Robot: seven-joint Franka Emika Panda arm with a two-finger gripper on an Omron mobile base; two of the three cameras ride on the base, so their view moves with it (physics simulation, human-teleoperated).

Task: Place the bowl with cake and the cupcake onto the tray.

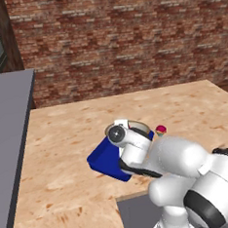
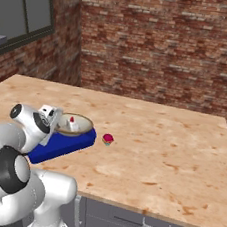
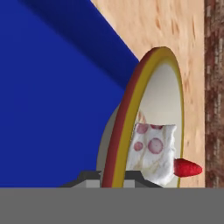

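The bowl (image 2: pixel 78 125) with its white cake slice (image 3: pixel 153 151) and red topping is over the far end of the blue tray (image 2: pixel 61 145). I cannot tell whether it rests on the tray or hangs just above it. My gripper (image 3: pixel 110 179) is shut on the bowl's brownish rim (image 3: pixel 131 109), with one fingertip on each side. From the left base, the bowl (image 1: pixel 140 127) peeks out behind my wrist above the tray (image 1: pixel 105 158). The cupcake (image 2: pixel 108 139) stands on the wooden counter just right of the tray, apart from it, and its red top (image 1: pixel 161 129) shows beyond my arm.
The wooden counter (image 2: pixel 162 141) stretches wide to the right and back, ending at a brick wall. A grey surface (image 1: pixel 6 120) borders the counter on the left. Drawer fronts (image 2: pixel 147 223) run below the counter's near edge.
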